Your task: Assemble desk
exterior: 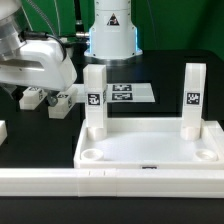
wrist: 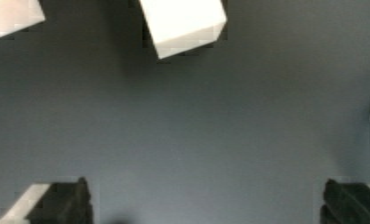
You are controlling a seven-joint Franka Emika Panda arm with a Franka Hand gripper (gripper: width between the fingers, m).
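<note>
The tabletop [exterior: 150, 143] lies on the black table [exterior: 30, 150] with its near edge against the long white border rail [exterior: 100, 182]. The left upright leg [exterior: 95, 100] and the right upright leg [exterior: 194, 95] stand in its far corner sockets, and the two near sockets are open. Behind it lies the marker board [exterior: 125, 93]. At the exterior view's left, well apart from the tray rim, two loose legs [exterior: 62, 100] lie under the arm, whose end effector [wrist: 203, 205] is spread over bare table, holding nothing.
</note>
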